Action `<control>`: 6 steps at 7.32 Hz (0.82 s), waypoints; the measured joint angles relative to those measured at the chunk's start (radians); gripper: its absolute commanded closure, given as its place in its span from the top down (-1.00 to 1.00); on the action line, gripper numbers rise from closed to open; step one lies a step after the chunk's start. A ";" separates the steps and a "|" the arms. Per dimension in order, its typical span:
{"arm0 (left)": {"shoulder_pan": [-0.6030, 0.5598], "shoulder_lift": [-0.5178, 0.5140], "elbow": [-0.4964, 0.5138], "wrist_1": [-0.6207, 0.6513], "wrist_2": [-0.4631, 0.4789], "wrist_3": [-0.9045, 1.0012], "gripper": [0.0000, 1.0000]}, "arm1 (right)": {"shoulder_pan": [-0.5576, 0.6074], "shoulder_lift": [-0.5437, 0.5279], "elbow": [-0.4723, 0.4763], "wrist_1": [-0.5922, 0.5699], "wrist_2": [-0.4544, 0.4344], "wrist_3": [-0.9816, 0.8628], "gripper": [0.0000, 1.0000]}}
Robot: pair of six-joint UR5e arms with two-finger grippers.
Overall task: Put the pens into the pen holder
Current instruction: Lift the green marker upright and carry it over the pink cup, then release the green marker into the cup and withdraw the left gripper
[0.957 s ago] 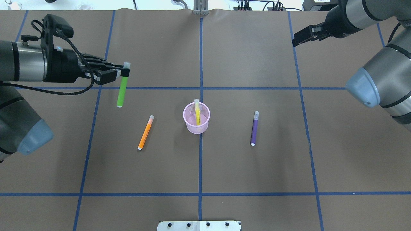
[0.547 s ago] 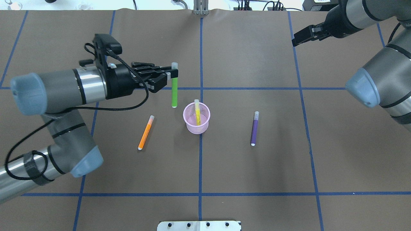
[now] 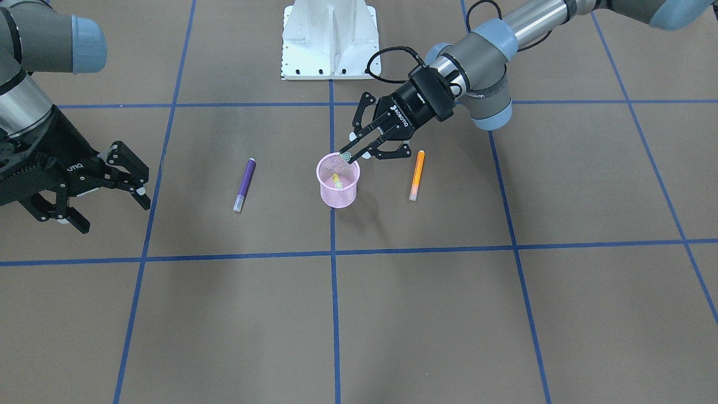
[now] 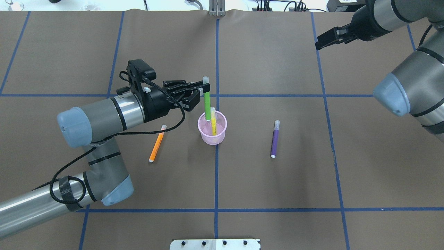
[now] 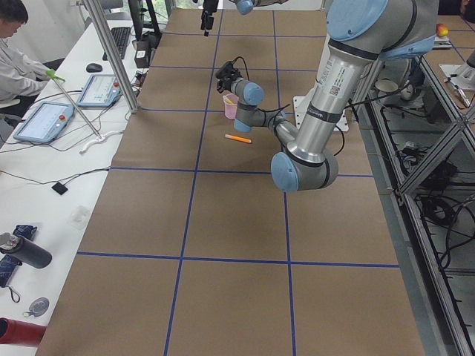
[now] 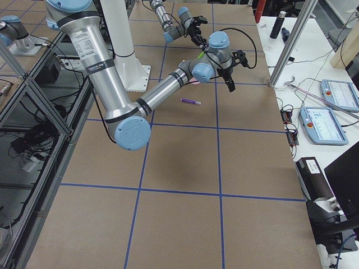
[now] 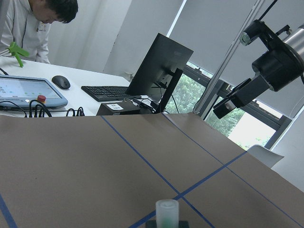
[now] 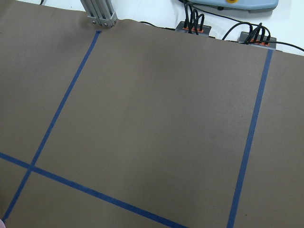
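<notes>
The pink mesh pen holder [image 4: 212,139] [image 3: 337,193] stands at the table's middle with a yellowish pen [image 4: 213,122] [image 3: 336,180] leaning inside it. My left gripper [image 4: 204,89] [image 3: 352,152] is shut on a green pen [image 4: 207,104], which hangs upright with its lower end at the holder's mouth. How deep it reaches I cannot tell. Its pale cap [image 7: 167,212] shows in the left wrist view. An orange pen [image 4: 157,143] [image 3: 415,175] lies to the holder's left and a purple pen [image 4: 274,139] [image 3: 244,184] to its right. My right gripper [image 3: 112,210] [image 4: 321,42] hovers open and empty at the far right.
Blue tape lines cross the brown table cover. The robot's white base [image 3: 328,39] sits at the near edge. A person [image 5: 15,52] sits at a side desk with tablets, beyond the table's far edge.
My left arm has carried the green pen rightward from the left half of the table to the holder. The right arm and the other pens have not moved.
</notes>
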 measured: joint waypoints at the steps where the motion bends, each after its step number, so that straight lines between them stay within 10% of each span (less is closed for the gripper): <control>1: 0.004 -0.001 0.013 -0.004 0.006 0.001 -1.00 | 0.000 0.000 0.000 0.000 0.000 0.000 0.99; 3: 0.006 -0.004 0.032 -0.006 0.008 0.001 0.12 | 0.000 -0.001 -0.001 0.000 0.000 -0.001 1.00; 4: 0.010 -0.010 0.042 -0.006 0.008 0.000 0.99 | 0.000 -0.001 -0.001 0.000 0.000 -0.001 1.00; 6: 0.029 -0.030 0.057 -0.006 0.010 -0.001 1.00 | 0.000 -0.001 -0.001 0.000 0.000 0.000 1.00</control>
